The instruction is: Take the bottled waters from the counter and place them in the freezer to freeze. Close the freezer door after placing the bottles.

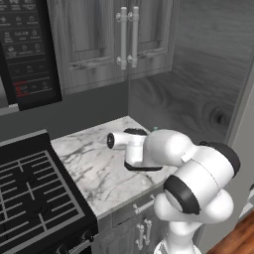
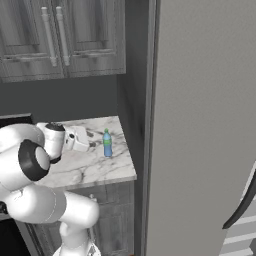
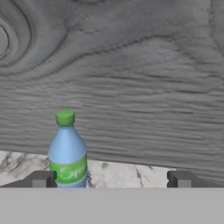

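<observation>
Left base view: the white arm is seen bent over the marble counter [image 1: 94, 163], beside the stove [image 1: 34, 193].

Right base view: a bottle [image 2: 107, 144] is seen upright on the counter, near the freezer door [image 2: 200, 125].

Hand view: the hand [image 3: 111, 180] is held spread apart, empty, with the bottle just inside one fingertip [image 3: 42, 179].

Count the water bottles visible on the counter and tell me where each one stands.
1. A blue-tinted bottle with a green cap stands upright on the marble counter, near the dark wood side panel, just ahead of the open gripper. A second may be hidden behind the arm.
</observation>
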Robot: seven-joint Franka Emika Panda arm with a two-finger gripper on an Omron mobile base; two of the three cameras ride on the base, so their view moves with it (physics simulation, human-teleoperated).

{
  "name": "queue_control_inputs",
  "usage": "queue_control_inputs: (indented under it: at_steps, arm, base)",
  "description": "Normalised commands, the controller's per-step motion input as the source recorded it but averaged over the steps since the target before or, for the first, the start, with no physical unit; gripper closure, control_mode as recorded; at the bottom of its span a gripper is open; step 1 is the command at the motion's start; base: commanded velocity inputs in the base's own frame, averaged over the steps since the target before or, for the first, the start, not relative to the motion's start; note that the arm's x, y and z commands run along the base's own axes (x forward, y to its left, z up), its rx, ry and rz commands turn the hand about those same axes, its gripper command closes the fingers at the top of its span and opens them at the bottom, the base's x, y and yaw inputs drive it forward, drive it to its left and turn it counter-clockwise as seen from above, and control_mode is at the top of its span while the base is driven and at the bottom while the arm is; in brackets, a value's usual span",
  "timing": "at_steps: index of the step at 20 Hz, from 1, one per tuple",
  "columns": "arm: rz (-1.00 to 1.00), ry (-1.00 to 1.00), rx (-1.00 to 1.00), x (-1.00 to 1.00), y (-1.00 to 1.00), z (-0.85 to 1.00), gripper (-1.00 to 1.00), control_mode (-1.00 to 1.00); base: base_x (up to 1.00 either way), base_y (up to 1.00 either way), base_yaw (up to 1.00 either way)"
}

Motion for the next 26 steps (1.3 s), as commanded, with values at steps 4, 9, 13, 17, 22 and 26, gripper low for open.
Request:
queue_control_inputs:
  at_steps: [4,9,13,17,22,26]
  arm:
    - [0.0,0.0,0.0,0.15,0.0,0.0,-1.0,-1.0]
    - [0.0,0.0,0.0,0.12,0.0,0.0,-1.0,-1.0]
    - [0.0,0.0,0.0,0.11,0.0,-0.01,-1.0,-1.0]
    - [0.0,0.0,0.0,0.11,0.0,-0.04,-1.0,-1.0]
    - [0.0,0.0,0.0,0.12,-0.04,-0.03,-1.0,-1.0]
    - [0.0,0.0,0.0,0.04,-0.04,-0.04,-1.0,-1.0]
  base:
    - [0.0,0.0,0.0]
    - [0.0,0.0,0.0]
    - [0.0,0.0,0.0]
    - [0.0,0.0,0.0]
    - [0.0,0.0,0.0]
    - [0.0,0.0,0.0]
